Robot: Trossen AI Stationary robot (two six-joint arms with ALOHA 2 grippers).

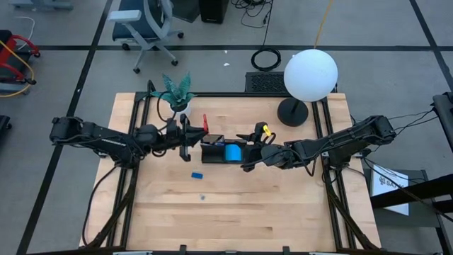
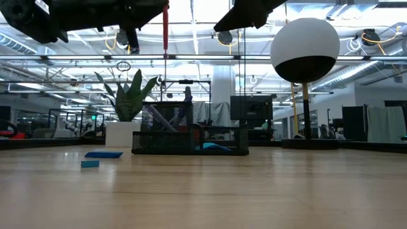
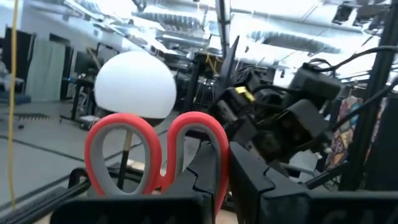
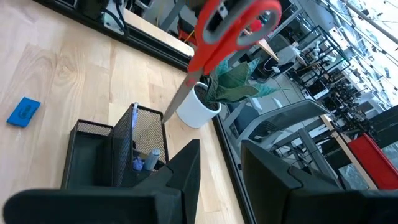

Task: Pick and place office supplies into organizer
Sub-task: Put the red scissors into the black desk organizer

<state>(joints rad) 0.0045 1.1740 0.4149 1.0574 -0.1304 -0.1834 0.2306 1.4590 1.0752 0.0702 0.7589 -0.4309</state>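
Left gripper (image 1: pixel 185 136) clamped shut on scissors (image 1: pixel 205 123), held in the air just left of the organizer (image 1: pixel 212 152), red handles up. Right gripper (image 1: pixel 249 161) hovers just right of the organizer, fingers partly apart, nothing visibly between them. Nearest on the table: tiny blue block (image 1: pixel 197 175), loose, near-left of the organizer. Organizer mid-table; blue pad (image 1: pixel 233 151) in its right compartment, pens (image 4: pixel 138 163) in the taller left one. Far side: plant (image 1: pixel 177 90), lamp (image 1: pixel 309 75).
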